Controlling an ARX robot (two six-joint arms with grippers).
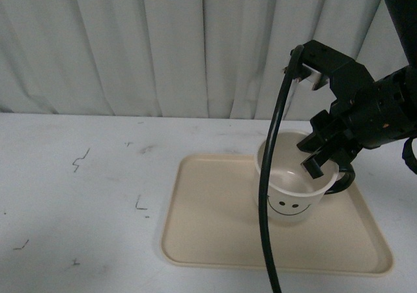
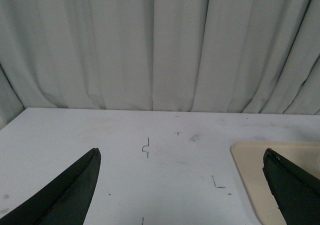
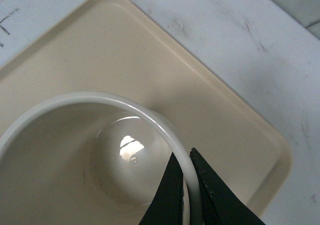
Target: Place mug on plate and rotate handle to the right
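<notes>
The cream mug point(image 1: 293, 189) with its smiley face toward the camera is held tilted just above the beige plate point(image 1: 215, 234), near the plate's right half. Its dark handle point(image 1: 343, 181) sticks out to the right. My right gripper point(image 1: 315, 157) is shut on the mug's rim, one finger inside the cup and one outside. From the right wrist, the mug point(image 3: 75, 160) fills the lower part, the rim pinched by the right gripper point(image 3: 186, 160), with the plate point(image 3: 150, 60) under it. My left gripper point(image 2: 181, 157) hangs open over the bare table, a corner of the plate point(image 2: 250, 160) beside it.
A white table point(image 1: 85, 195) with small dark scuff marks spreads to the left of the plate. Pale curtains point(image 1: 163, 45) close off the back. A black cable point(image 1: 267, 195) from the right arm loops down in front of the mug.
</notes>
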